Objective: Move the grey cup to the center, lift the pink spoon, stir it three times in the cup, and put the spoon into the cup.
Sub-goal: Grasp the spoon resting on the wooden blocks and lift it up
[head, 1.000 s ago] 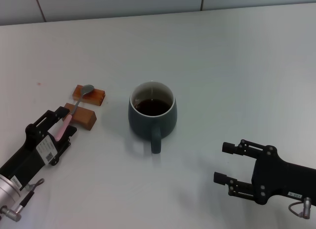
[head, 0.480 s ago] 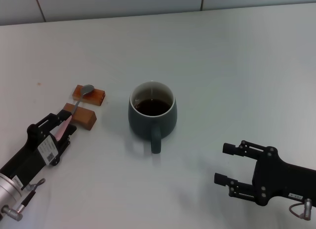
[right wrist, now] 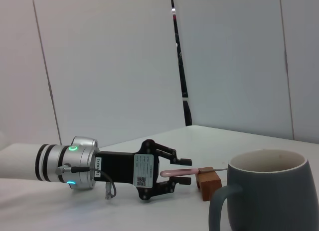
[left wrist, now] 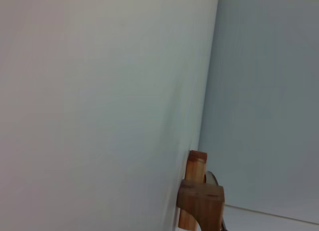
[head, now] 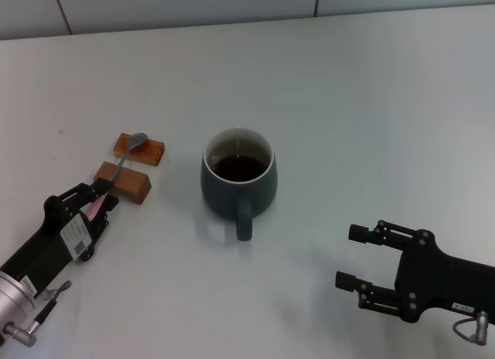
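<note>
The left gripper (head: 97, 200) is open around the pink spoon (head: 117, 172) handle; squeeze gently in the middle, then lift straight up.

Left gripper (head: 91, 200): black linkage fingers, white barcode label, silver wrist with black bands, green light, grey cable. Right gripper (head: 354, 256): black, screwed plates, small white label.
</note>
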Robot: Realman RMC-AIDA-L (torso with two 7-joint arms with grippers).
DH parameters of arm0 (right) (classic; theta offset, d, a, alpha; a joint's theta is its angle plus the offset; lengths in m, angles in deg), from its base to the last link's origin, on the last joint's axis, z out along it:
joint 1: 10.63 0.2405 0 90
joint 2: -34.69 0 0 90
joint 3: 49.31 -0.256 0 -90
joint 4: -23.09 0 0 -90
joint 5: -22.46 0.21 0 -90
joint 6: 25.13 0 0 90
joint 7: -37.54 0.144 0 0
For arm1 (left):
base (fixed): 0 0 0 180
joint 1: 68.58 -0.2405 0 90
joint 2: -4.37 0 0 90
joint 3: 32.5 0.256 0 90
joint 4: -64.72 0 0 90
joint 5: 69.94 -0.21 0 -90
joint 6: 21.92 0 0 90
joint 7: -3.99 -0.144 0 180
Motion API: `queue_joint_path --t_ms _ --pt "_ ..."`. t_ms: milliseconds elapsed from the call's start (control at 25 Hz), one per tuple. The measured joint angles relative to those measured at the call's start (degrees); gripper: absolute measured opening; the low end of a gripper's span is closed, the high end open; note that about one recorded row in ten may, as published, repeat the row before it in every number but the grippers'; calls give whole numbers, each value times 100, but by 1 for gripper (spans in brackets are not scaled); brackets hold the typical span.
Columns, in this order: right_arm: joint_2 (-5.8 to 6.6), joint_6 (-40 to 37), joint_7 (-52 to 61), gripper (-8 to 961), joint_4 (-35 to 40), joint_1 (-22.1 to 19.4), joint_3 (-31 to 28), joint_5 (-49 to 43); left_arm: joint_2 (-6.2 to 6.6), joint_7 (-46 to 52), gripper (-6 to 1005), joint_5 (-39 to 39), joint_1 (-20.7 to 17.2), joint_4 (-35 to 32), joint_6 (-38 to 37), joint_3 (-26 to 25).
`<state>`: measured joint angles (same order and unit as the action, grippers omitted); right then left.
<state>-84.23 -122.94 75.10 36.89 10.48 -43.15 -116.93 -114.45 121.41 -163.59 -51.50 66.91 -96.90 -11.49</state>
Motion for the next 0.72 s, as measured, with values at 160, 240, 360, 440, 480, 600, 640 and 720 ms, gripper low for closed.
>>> queue_joint_path --t_ms 160,240,360,440,480,600,640,720 --pt "0 9 17 715 -5 7 16 0 0 -1 316 -1 9 -1 19 0" --pt "0 17 52 715 -5 12 24 0 0 -8 308 -1 13 0 26 0" --pt "0 18 68 715 -3 16 34 0 0 -45 300 -6 15 4 38 -1" --pt "0 8 69 715 0 16 36 0 0 -57 300 -7 14 0 44 -1" --pt "0 1 69 715 0 17 37 0 0 -71 300 -7 11 -5 48 -2" --pt "0 6 70 715 -6 17 36 0 4 -117 299 -7 8 -12 51 -13" --pt "0 6 70 715 -6 17 36 0 4 -117 299 -7 8 -12 51 -13" --pt "0 10 71 715 -15 17 35 0 6 -120 299 -7 8 -16 49 -13"
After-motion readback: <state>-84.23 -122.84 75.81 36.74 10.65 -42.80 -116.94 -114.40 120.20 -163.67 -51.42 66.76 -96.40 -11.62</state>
